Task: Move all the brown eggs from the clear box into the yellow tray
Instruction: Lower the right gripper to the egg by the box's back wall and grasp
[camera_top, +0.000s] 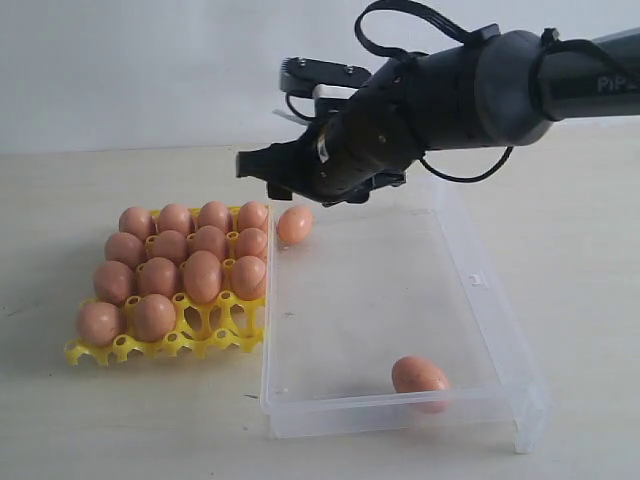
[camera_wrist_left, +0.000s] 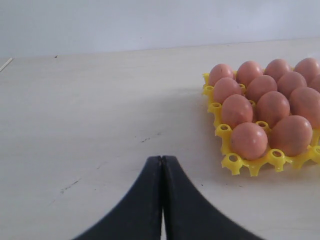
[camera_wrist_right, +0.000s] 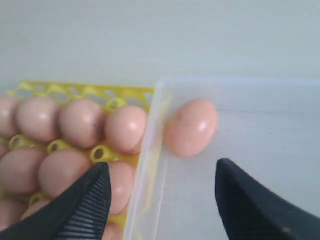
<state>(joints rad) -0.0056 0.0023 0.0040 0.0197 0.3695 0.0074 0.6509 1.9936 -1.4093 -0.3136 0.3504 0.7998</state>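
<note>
The yellow tray (camera_top: 216, 318) lies on the left with several brown eggs (camera_top: 202, 276) in its cups. Two cups at its near right corner are bare. The clear box (camera_top: 400, 415) lies right beside it and holds two brown eggs: one in the far left corner (camera_top: 295, 224), one near the front wall (camera_top: 420, 376). My right gripper (camera_top: 258, 175) hovers open above that far corner, empty; the corner egg (camera_wrist_right: 191, 127) lies just beyond its spread fingertips (camera_wrist_right: 97, 187), apart from them. My left gripper (camera_wrist_left: 161, 160) is shut and empty over bare table, left of the tray (camera_wrist_left: 235, 162).
The box's thin wall (camera_wrist_right: 150, 150) runs between the tray's eggs (camera_wrist_right: 125, 127) and the corner egg, directly under my right gripper (camera_wrist_right: 162, 166). A small latch tab (camera_top: 478, 281) sits on the box's right rim. A pale tabletop (camera_wrist_left: 100, 125) surrounds everything.
</note>
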